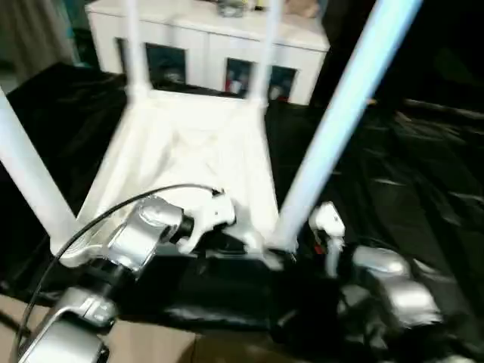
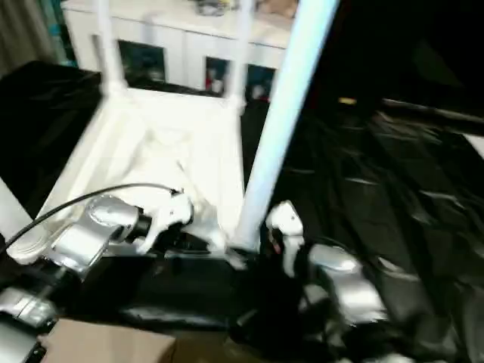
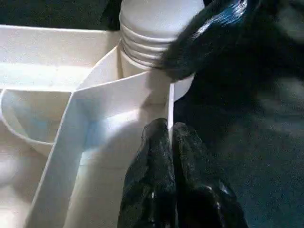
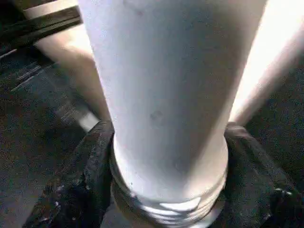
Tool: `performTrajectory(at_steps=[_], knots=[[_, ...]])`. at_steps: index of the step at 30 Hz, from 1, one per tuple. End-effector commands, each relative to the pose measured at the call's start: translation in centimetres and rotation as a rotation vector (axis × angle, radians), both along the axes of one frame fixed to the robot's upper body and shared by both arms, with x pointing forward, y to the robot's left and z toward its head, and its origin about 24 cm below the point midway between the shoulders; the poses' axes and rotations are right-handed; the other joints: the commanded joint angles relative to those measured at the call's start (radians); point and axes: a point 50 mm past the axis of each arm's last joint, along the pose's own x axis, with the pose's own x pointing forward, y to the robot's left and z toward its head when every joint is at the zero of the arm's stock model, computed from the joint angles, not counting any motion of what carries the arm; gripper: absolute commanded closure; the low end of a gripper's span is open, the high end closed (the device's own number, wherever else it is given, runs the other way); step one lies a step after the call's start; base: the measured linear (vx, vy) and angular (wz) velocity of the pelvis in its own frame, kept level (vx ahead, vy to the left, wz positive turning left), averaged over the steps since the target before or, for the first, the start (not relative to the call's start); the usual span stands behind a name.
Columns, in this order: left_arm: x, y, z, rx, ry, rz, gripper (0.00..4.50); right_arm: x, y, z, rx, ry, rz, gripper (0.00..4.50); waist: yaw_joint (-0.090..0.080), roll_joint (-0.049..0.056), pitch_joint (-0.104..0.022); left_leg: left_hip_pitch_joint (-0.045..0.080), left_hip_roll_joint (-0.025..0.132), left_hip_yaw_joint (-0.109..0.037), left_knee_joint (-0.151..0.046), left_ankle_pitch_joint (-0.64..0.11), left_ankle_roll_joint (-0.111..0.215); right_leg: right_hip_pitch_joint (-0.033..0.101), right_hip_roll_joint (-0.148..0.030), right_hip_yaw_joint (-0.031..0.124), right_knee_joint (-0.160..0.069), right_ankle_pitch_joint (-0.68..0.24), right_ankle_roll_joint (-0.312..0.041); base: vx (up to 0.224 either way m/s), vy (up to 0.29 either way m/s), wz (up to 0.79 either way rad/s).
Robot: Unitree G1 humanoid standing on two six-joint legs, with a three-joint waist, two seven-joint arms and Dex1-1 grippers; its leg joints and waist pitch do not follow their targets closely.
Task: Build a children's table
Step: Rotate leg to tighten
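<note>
Left eye view, one upturned children's table top [image 1: 189,151] on black sheeting [image 1: 423,174], four white legs [image 1: 340,113] standing in its corners, left gripper [image 3: 168,142] pinched onto the top's rim, right gripper [image 4: 166,180] around the near right leg.

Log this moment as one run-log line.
table top upside down, four legs standing | left tool shut on rim | right tool around near-right leg base

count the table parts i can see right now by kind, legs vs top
long white tapered tube legs standing in the corner sockets: 4
white plastic rectangular top, ribbed underside up: 1
total: 5
</note>
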Motion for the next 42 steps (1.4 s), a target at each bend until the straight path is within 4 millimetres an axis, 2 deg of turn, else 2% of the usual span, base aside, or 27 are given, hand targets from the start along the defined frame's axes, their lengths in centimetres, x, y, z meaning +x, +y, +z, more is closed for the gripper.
performTrajectory(at_steps=[1,2,4,5,6,8,10,12,15,16,17,19,20,21,22,27,30,31,32,36,38,42], knots=[[-0.9,-1.2,-2.3,-0.012,0.083,0.051,4.50,0.8,-1.9,-0.9,-0.045,0.049,-0.211,1.74,-0.001,0.004,-0.030,-0.006,-0.017,0.006,-0.074,-0.356,-0.003,0.035,-0.037,0.023,-0.108,-0.552,-0.071,-0.052,0.002,-0.01],[-0.5,-1.6,-2.3,-0.018,0.074,0.090,4.50,1.1,-1.8,-1.0,-0.042,0.058,-0.250,1.75,-0.004,0.002,-0.030,-0.004,-0.018,0.006,-0.071,-0.365,0.004,0.031,-0.036,0.022,-0.114,-0.574,-0.059,-0.052,0.002,-0.01],[0.3,-3.2,-2.3,-0.029,0.058,0.195,4.50,2.1,-1.0,-0.9,-0.022,0.069,-0.367,1.75,-0.004,0.007,-0.032,0.000,-0.021,0.006,-0.067,-0.367,0.010,0.025,-0.034,0.021,-0.117,-0.588,-0.050,0.000,0.000,0.00],[0.4,-3.4,-2.3,-0.030,0.055,0.207,4.50,2.2,-0.9,-0.9,-0.021,0.069,-0.379,1.75,-0.005,0.004,-0.033,-0.007,-0.022,0.004,-0.070,-0.349,0.011,0.031,-0.033,0.019,-0.116,-0.577,-0.045,0.000,0.000,0.00],[0.5,-3.6,-2.3,-0.030,0.052,0.223,4.50,2.3,-0.8,-0.9,-0.021,0.069,-0.394,1.75,-0.004,0.006,-0.034,-0.010,-0.020,0.004,-0.071,-0.342,0.012,0.034,-0.034,0.020,-0.114,-0.559,-0.047,0.000,0.000,0.00],[1.0,-4.7,-2.2,-0.033,0.024,0.268,4.50,2.9,0.1,-0.9,-0.024,0.072,-0.445,1.75,-0.004,0.006,-0.036,-0.007,-0.019,0.006,-0.071,-0.334,0.015,0.030,-0.030,0.022,-0.109,-0.495,-0.062,0.000,0.000,0.00],[1.0,-5.0,-2.2,-0.032,0.020,0.260,4.50,3.0,0.4,-0.8,-0.015,0.069,-0.438,1.75,-0.002,0.005,-0.038,-0.014,-0.018,0.007,-0.073,-0.310,0.022,0.038,-0.029,0.024,-0.102,-0.436,-0.078,0.000,0.000,0.00],[0.8,-5.1,-2.3,-0.019,0.015,0.221,4.50,2.9,1.0,-0.5,0.011,0.052,-0.382,1.75,0.000,0.005,-0.038,-0.013,-0.017,0.010,-0.072,-0.301,0.034,0.037,-0.029,0.026,-0.098,-0.384,-0.099,0.000,0.000,0.00],[0.6,-4.7,-2.5,0.009,0.014,0.187,4.50,2.7,1.3,-0.2,0.059,0.040,-0.313,1.75,0.003,0.005,-0.041,-0.018,-0.015,0.011,-0.071,-0.252,0.046,0.047,-0.028,0.028,-0.086,-0.289,-0.132,0.000,0.000,0.00],[0.6,-4.5,-2.6,0.014,0.016,0.177,4.50,2.6,1.3,-0.1,0.070,0.038,-0.292,1.40,0.004,0.004,-0.040,-0.017,-0.015,0.013,-0.071,-0.244,0.050,0.049,-0.028,0.028,-0.084,-0.269,-0.141,0.000,0.000,0.00],[0.4,-4.3,-2.7,0.025,0.024,0.162,4.50,2.4,1.2,0.1,0.087,0.031,-0.256,1.05,0.006,0.004,-0.039,-0.016,-0.014,0.014,-0.072,-0.248,0.056,0.050,-0.028,0.028,-0.086,-0.271,-0.145,0.000,0.000,0.00],[0.2,-3.6,-2.8,0.045,0.039,0.129,4.50,1.9,0.7,0.7,0.117,0.018,-0.169,0.96,0.010,0.004,-0.038,-0.014,-0.014,0.013,-0.073,-0.262,0.064,0.053,-0.029,0.027,-0.088,-0.292,-0.143,0.000,0.000,0.00],[0.0,-3.0,-2.8,0.057,0.046,0.096,4.50,1.4,0.1,1.2,0.113,0.005,-0.070,0.84,0.012,0.003,-0.035,-0.015,-0.013,0.014,-0.073,-0.272,0.074,0.050,-0.029,0.029,-0.092,-0.309,-0.138,0.000,0.000,0.00],[0.0,-2.9,-2.8,0.058,0.046,0.094,4.50,1.3,0.0,1.2,0.112,0.004,-0.063,0.84,0.014,0.004,-0.036,-0.015,-0.011,0.013,-0.075,-0.271,0.073,0.052,-0.030,0.028,-0.092,-0.316,-0.136,0.000,0.000,0.00],[-0.6,-2.1,-2.7,0.069,0.074,0.010,4.50,0.4,-1.0,1.9,0.087,-0.013,0.059,0.62,0.019,0.006,-0.034,-0.012,-0.010,0.012,-0.077,-0.272,0.069,0.051,-0.031,0.028,-0.095,-0.333,-0.136,0.000,0.000,0.00],[-1.7,-0.7,-2.4,0.073,0.122,-0.137,4.50,-0.9,-2.6,2.7,0.048,-0.015,0.193,0.62,0.024,0.007,-0.034,-0.012,-0.006,0.012,-0.080,-0.284,0.059,0.047,-0.032,0.030,-0.092,-0.335,-0.138,0.000,0.000,0.00],[-2.6,0.2,-1.9,0.065,0.162,-0.229,4.50,-1.6,-3.5,2.7,-0.021,0.000,0.268,0.62,0.027,0.010,-0.036,-0.010,-0.002,0.012,-0.079,-0.252,0.053,0.050,-0.032,0.031,-0.082,-0.261,-0.161,0.000,0.000,0.00],[-2.6,0.2,-1.9,0.065,0.164,-0.231,4.50,-1.6,-3.5,2.7,-0.026,0.000,0.270,0.62,0.028,0.011,-0.036,-0.007,-0.003,0.015,-0.077,-0.245,0.053,0.046,-0.031,0.032,-0.080,-0.232,-0.175,0.000,0.000,0.00],[-2.7,0.5,-1.8,0.070,0.166,-0.241,4.50,-1.7,-3.6,2.6,-0.050,0.004,0.284,0.62,0.029,0.010,-0.038,-0.007,-0.004,0.017,-0.075,-0.234,0.053,0.048,-0.029,0.031,-0.075,-0.199,-0.186,0.000,0.000,0.00],[-2.8,0.9,-1.7,0.077,0.167,-0.247,4.50,-1.9,-3.3,2.2,-0.127,0.000,0.319,0.62,0.029,0.006,-0.041,-0.009,-0.007,0.019,-0.070,-0.180,0.053,0.055,-0.029,0.031,-0.065,-0.124,-0.199,0.000,0.000,0.00],[-2.8,0.9,-1.7,0.077,0.166,-0.245,4.50,-1.7,-3.0,2.2,-0.131,-0.006,0.315,0.62,0.029,0.002,-0.040,-0.009,-0.008,0.020,-0.070,-0.170,0.055,0.057,-0.029,0.032,-0.064,-0.118,-0.200,0.000,0.000,0.00],[-2.9,1.0,-1.6,0.074,0.166,-0.245,4.50,-1.6,-2.6,2.3,-0.115,0.001,0.325,0.62,0.029,0.004,-0.039,-0.006,-0.007,0.020,-0.071,-0.183,0.056,0.056,-0.030,0.032,-0.066,-0.141,-0.198,0.000,0.000,0.00]])
